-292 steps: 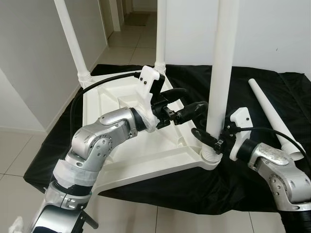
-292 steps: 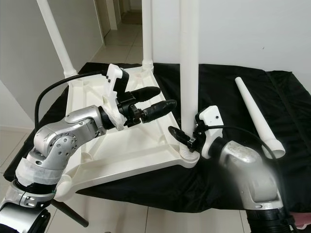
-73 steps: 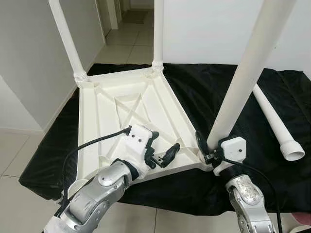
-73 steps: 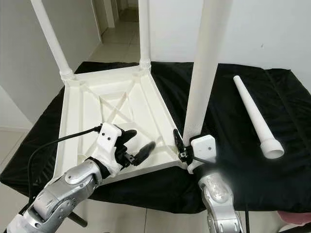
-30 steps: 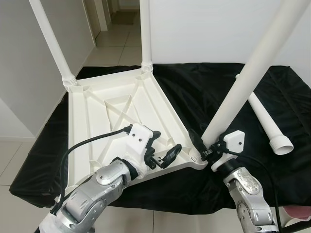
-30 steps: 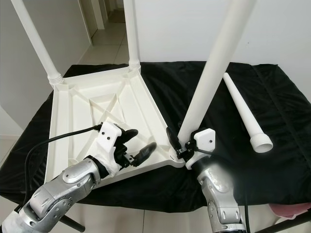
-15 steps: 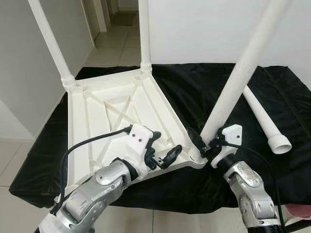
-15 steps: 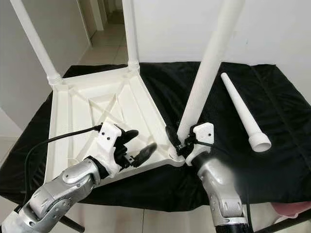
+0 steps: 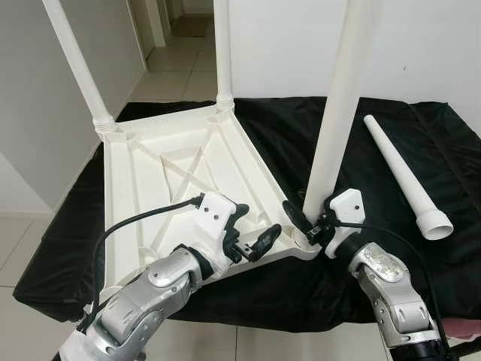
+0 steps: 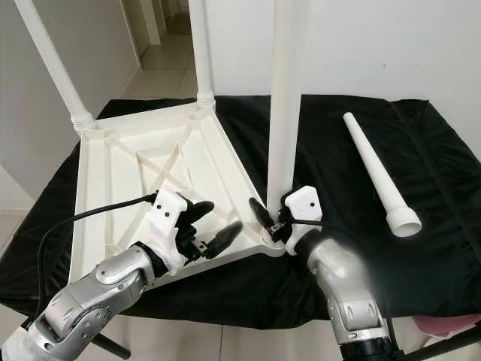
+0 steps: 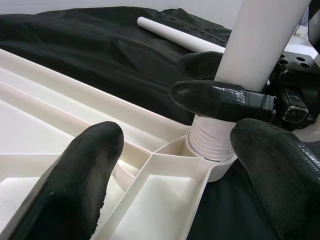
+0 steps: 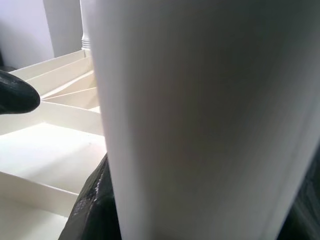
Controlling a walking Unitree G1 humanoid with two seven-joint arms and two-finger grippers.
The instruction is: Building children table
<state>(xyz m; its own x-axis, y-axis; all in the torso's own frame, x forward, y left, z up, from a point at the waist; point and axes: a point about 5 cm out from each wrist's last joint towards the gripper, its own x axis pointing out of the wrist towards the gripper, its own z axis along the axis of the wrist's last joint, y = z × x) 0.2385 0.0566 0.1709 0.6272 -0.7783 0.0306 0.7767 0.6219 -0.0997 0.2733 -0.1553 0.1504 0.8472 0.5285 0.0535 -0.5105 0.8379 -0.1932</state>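
An upturned white table top [image 9: 150,173] lies on a black cloth, with two legs [image 9: 75,68] standing in its far corners. My right gripper [image 9: 310,224] is shut on a third white leg [image 9: 338,113], low down by its threaded end. That leg stands upright in the socket [image 11: 212,145] at the near right corner. My left gripper [image 9: 259,228] hovers open over the near edge of the table top, just left of that socket, with nothing between its fingers. A fourth leg [image 9: 402,177] lies loose on the cloth to the right.
The black cloth [image 9: 301,143] covers a low platform. A grey wall rises on the left and a white wall behind. A tiled floor [image 9: 180,75] leads away through a hallway at the back.
The leg in my right gripper has swung from leaning to the right to standing upright in the corner socket. My left gripper has moved down.
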